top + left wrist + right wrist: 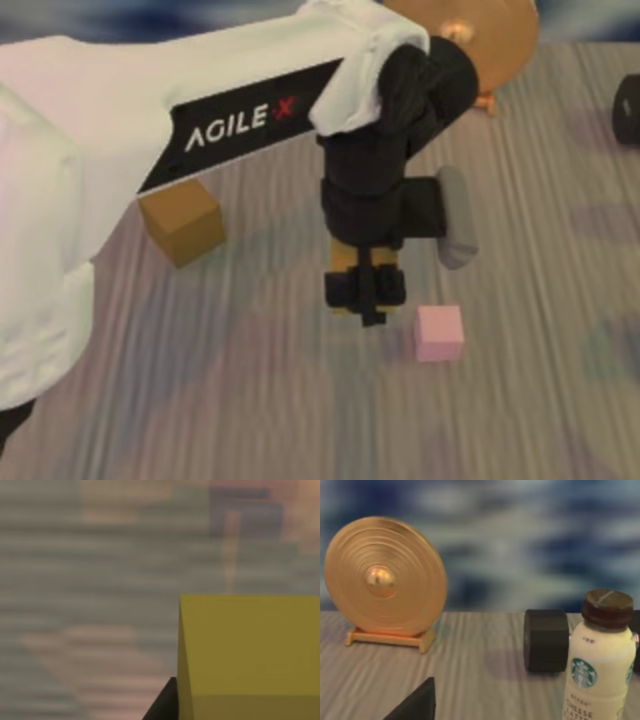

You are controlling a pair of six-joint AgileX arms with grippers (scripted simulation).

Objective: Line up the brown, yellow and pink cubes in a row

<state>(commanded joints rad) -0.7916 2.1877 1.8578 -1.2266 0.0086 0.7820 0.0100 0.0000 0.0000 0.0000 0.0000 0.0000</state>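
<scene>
Grey streaked wooden worktop before a blurred blue backdrop. The left arm reaches across the middle, its tool pointing down and closed on the yellow cube. Brown cube lies to its left, pink cube just right. Right tool: state cannot be told.

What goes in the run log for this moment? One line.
left gripper: shut on yellow cube | pink cube: beside it | brown cube: apart, left

You have a golden disc on its stand, a dark dumbbell and a coffee bottle on the wood-grain tabletop.
</scene>
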